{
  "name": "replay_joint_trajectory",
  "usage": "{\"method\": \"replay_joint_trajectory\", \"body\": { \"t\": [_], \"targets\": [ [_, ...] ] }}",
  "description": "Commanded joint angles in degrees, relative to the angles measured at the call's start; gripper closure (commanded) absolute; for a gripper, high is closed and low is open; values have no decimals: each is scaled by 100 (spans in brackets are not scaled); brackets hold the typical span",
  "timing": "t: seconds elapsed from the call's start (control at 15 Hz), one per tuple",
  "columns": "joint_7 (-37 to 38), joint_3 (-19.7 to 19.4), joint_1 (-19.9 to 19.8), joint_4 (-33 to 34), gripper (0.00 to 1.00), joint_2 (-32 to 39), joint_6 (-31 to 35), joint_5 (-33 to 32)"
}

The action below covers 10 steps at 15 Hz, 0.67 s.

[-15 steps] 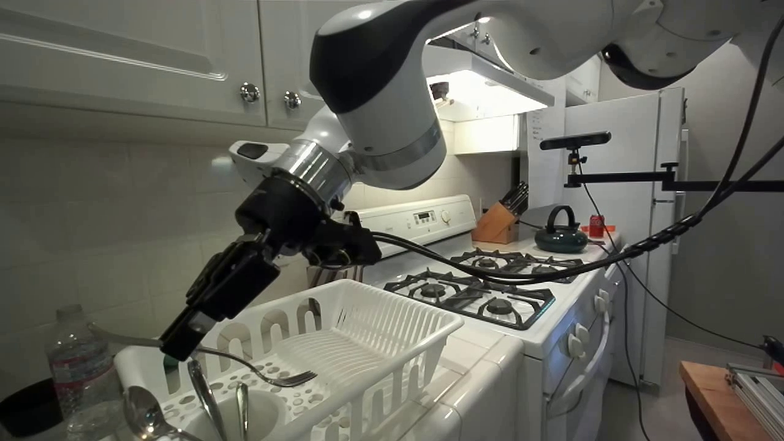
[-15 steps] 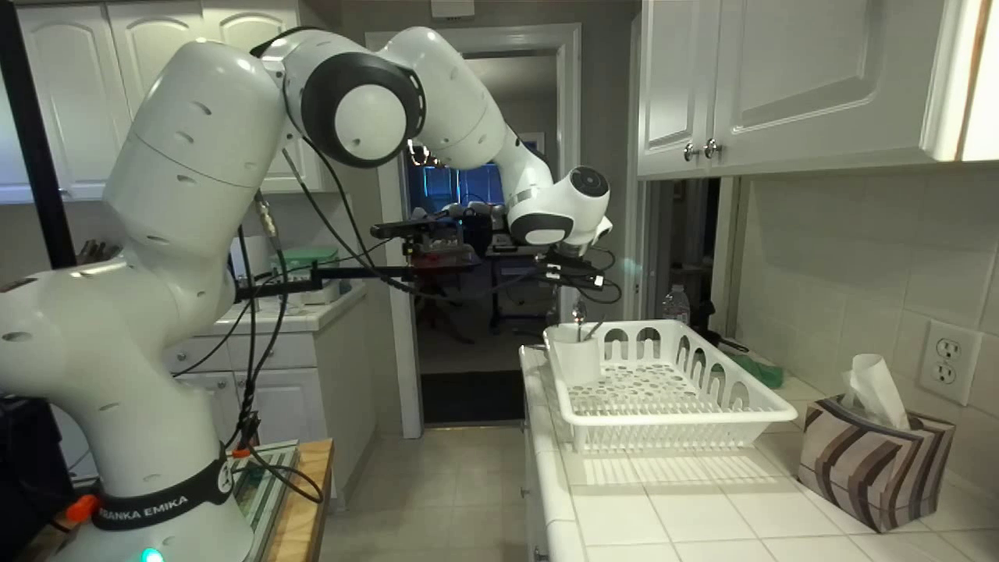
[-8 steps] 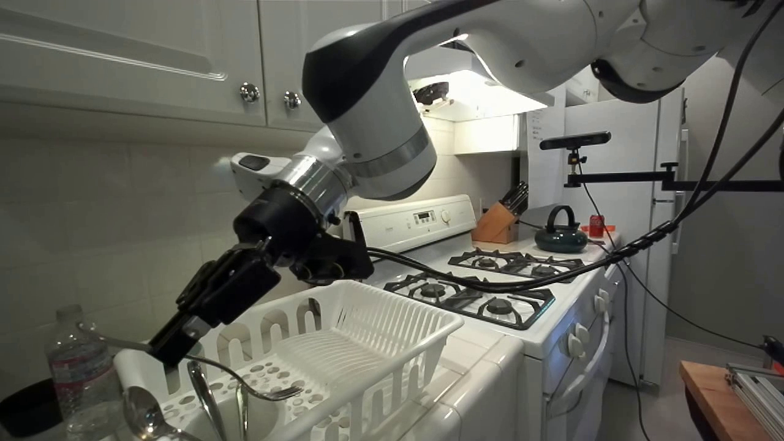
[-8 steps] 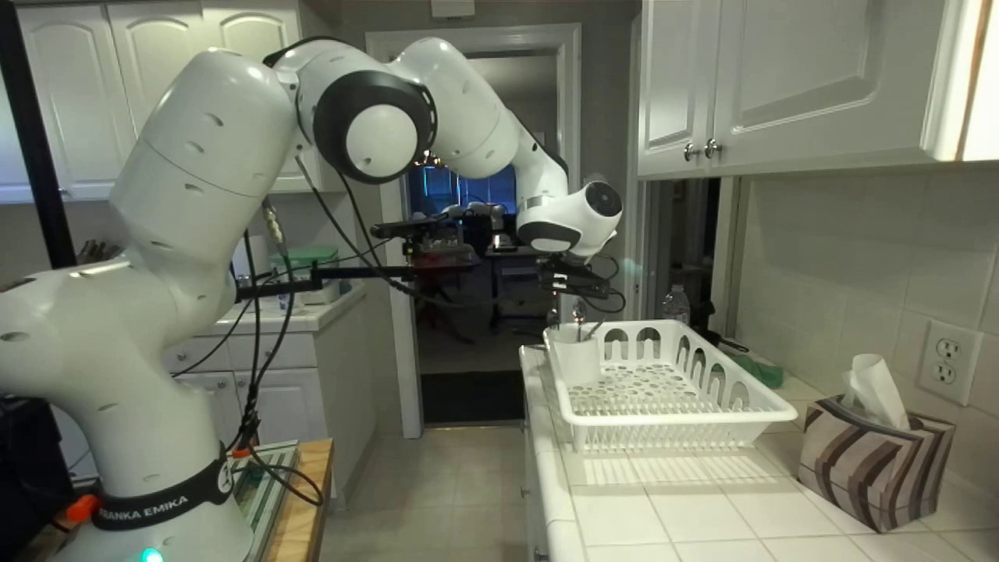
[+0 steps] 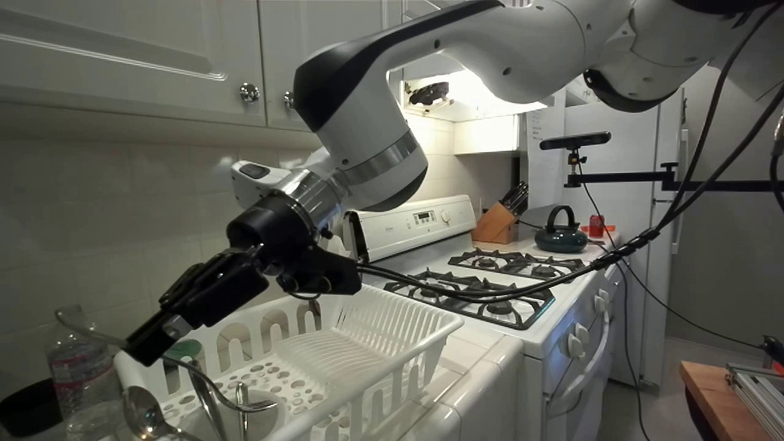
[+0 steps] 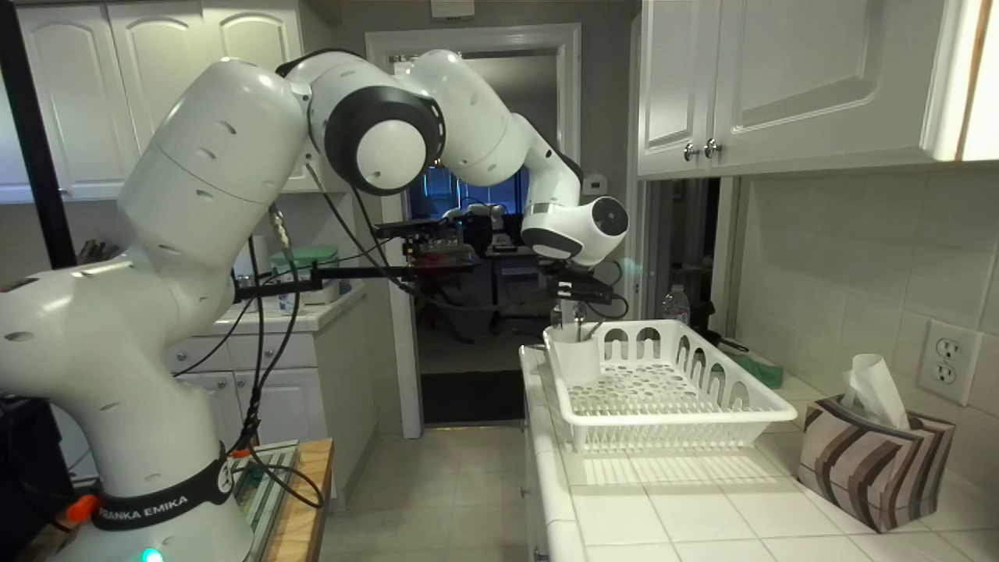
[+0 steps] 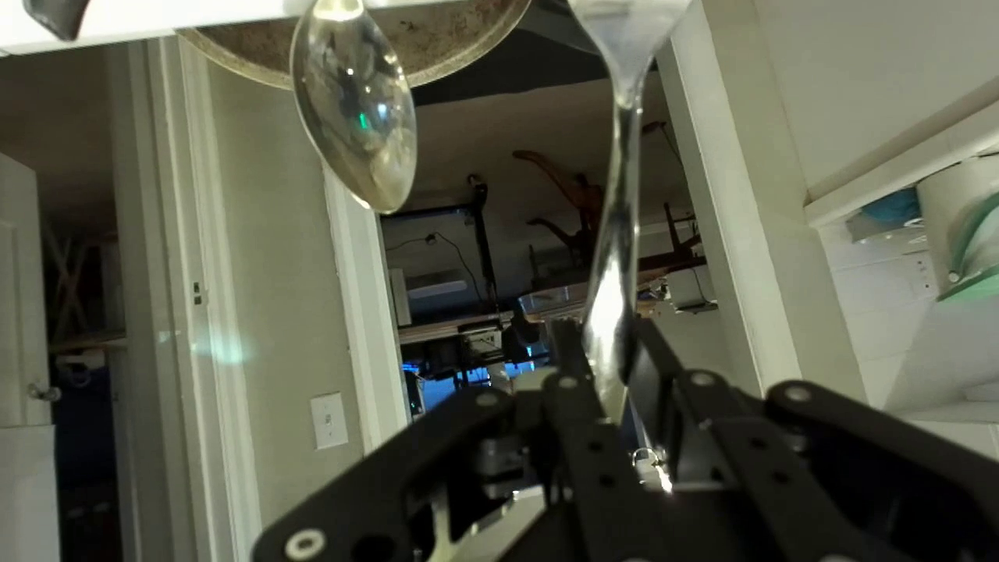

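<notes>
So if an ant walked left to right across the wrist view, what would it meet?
A doorknob, then a spoon, then the fork held in the fingers, then a green lid.

A white tiled counter [image 6: 624,513] runs along the wall [image 6: 843,257], its front edge rounded. 1 white dish rack [image 6: 683,419] stands on it. 1 striped tissue box [image 6: 866,466] sits near the rack, by the wall. 1 green item [image 6: 763,372] lies between rack and wall; 1 clear bottle [image 6: 676,305] shows by the rack's end, its base out of sight.

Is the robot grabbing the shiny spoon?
No, the gripper pinches a metal fork, while the spoon sits apart from it in the wrist view.
</notes>
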Motion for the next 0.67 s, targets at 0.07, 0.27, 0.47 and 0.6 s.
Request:
{"method": "replay_joint_trajectory", "body": {
  "t": [0.07,0.27,0.47,0.6],
  "targets": [
    [-909,-237,311,254,95,135,141,1057],
    [-1371,-532,542,350,95,86,71,1746],
    [-1789,-950,857,511,95,42,13,2350],
    [-2001,-1279,1103,605,95,4,-2,2689]
  ]
}}
